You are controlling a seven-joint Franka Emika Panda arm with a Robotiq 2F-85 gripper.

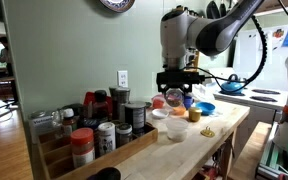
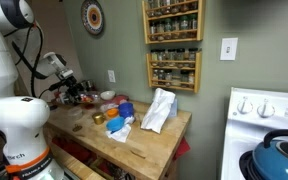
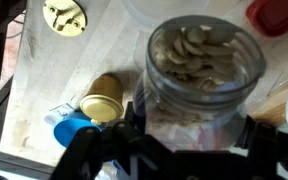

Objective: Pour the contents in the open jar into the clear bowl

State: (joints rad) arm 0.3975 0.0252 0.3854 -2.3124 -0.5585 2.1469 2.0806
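My gripper [image 3: 189, 135] is shut on the open jar [image 3: 202, 62], a clear jar filled with pale flat pieces; its mouth faces the wrist camera. In an exterior view the gripper [image 1: 176, 88] holds the jar [image 1: 174, 98], pinkish-red near its top, tilted above the wooden counter. The clear bowl [image 1: 160, 115] sits on the counter just below and beside the jar. In the other exterior view the gripper [image 2: 77, 90] is at the far end of the counter; the bowl is on the counter below it.
A whitish cup [image 1: 174, 129], a small amber jar [image 1: 194, 114] [image 3: 102, 96], a blue bowl [image 1: 206, 107] and a yellow piece [image 1: 208, 131] [image 3: 64, 15] stand nearby. A wooden rack of spice jars [image 1: 94, 135] lines the counter. A white cloth [image 2: 159, 110] lies near the stove.
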